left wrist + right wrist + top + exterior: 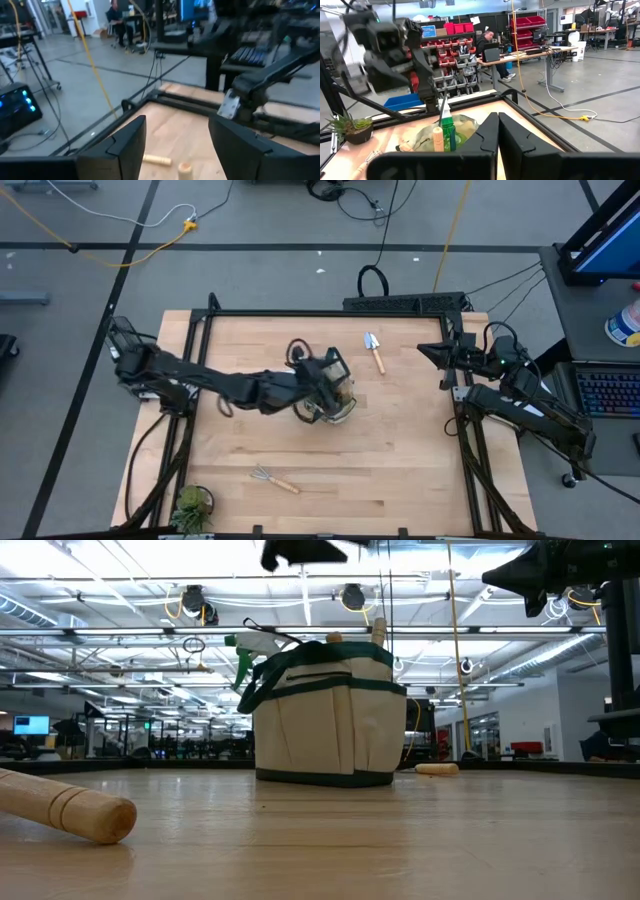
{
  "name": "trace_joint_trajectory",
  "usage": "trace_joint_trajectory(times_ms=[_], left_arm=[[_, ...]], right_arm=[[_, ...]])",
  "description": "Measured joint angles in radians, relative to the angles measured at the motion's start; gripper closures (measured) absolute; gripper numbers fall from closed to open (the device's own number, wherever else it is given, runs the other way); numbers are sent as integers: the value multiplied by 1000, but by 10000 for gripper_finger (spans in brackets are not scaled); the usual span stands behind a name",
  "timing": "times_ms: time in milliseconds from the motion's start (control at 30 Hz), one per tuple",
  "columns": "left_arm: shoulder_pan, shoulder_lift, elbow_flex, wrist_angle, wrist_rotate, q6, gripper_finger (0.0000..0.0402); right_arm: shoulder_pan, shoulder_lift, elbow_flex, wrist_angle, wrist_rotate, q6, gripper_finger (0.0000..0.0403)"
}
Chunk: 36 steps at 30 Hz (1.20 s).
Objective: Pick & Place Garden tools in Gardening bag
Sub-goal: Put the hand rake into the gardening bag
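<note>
Nearest in the low view lies the pale turned-wood handle of a small fork rake, resting on the light wooden table; the high view shows the whole tool near the front edge, well apart from the bag, with a small leafy potted plant at the corner beyond it. At mid-table stands the round beige canvas gardening bag with dark green trim, upright, a green spray bottle with white trigger and wooden handles poking from its top. The left gripper hovers directly above the bag, its fingers partly open with nothing between them; I judge a tool has gone in and the next pick is due. Done well, that means lifting straight up clear of the loop handles before swinging toward a loose tool, then closing across its wooden handle rather than its metal. Farther back lies a wooden-handled metal trowel, of which the low view catches only the handle end. The right gripper waits at the right edge, fingers pressed together and empty; its wrist view also shows the bottle inside the bag's mouth.
</note>
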Motion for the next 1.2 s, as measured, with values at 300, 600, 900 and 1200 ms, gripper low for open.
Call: trace_joint_trajectory(times_ms=[300, 600, 900, 1200], left_arm=[[-165, -104, 1, -162, -9, -188, 179], [-351, -96, 0, -289, -23, -581, 179], [-490, -86, 0, -461, 31, -789, 179], [-506, -33, 0, -607, 244, -748, 179]], right_arm=[[0, 0, 0, 0, -8, 0, 403], [0, 0, 0, 0, -50, 0, 403], [0, 0, 0, 0, -50, 0, 403], [0, 0, 0, 0, -50, 0, 403]])
